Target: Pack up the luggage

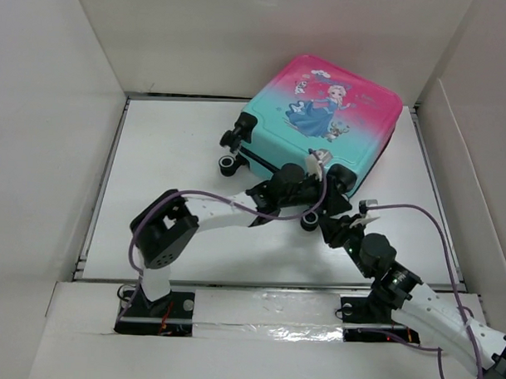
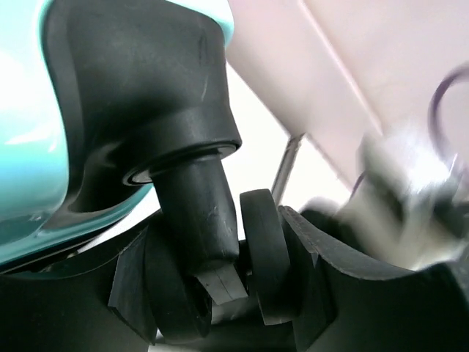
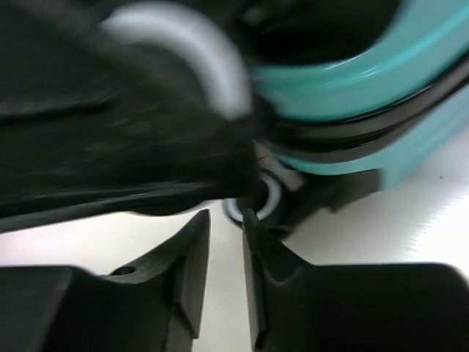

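The white tabletop (image 1: 171,153) is carrying the luggage (image 1: 322,117), closed and flat, far right. My left end effector (image 2: 223,242) is straddling its wheel (image 2: 260,257); I cannot tell whether it is clamping. My right end effector (image 3: 226,220) is sitting partly open, empty. I am judging the shell rigid, slick, light, and favouring the black trim (image 3: 344,136) for hold.

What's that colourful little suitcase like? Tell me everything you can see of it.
The luggage is a small hard, glossy shell, pink fading to teal, with a cartoon princess print facing up. It lies flat and closed at the far right of the white table, black trim and black wheels along its near edge. The left claw has its fingers either side of the near-right wheel.
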You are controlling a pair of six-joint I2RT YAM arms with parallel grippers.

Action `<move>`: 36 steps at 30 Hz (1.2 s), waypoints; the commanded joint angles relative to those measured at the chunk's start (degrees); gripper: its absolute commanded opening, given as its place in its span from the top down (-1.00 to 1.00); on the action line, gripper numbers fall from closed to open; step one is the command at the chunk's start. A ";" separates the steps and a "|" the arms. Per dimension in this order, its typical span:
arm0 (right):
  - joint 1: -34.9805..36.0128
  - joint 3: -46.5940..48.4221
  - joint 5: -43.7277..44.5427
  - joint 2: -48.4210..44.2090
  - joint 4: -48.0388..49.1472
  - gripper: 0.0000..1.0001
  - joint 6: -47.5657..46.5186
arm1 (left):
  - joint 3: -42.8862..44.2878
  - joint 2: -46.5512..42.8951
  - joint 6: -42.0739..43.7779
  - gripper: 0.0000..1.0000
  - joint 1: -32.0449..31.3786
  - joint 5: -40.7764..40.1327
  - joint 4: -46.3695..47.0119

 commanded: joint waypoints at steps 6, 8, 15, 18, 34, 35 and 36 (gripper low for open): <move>-0.30 -5.22 2.05 -0.89 8.97 0.27 1.36 | 21.70 8.55 -0.29 -0.98 -4.82 6.32 3.73; -0.30 -5.13 2.40 -1.68 8.62 0.09 1.01 | 20.49 5.41 2.00 -0.98 -3.95 4.39 1.08; -0.30 -2.68 6.09 0.95 6.01 -0.12 -1.54 | -1.54 -17.35 9.21 -0.98 4.49 -10.28 -5.08; -0.30 -2.05 6.71 3.67 10.70 0.30 -1.55 | -7.70 -26.32 10.11 -0.98 7.48 -23.98 -12.38; 1.63 -2.40 2.40 -3.95 6.17 -0.07 -1.45 | 1.57 -18.80 23.37 -0.98 24.01 -25.17 -37.80; 1.63 -2.23 2.14 -4.84 5.20 -0.07 -1.54 | 2.45 -16.78 24.60 -0.98 24.53 -24.20 -37.36; 1.63 -2.14 1.97 -5.63 3.62 -0.07 -1.80 | 4.55 -15.63 25.91 -0.98 24.54 -23.58 -37.36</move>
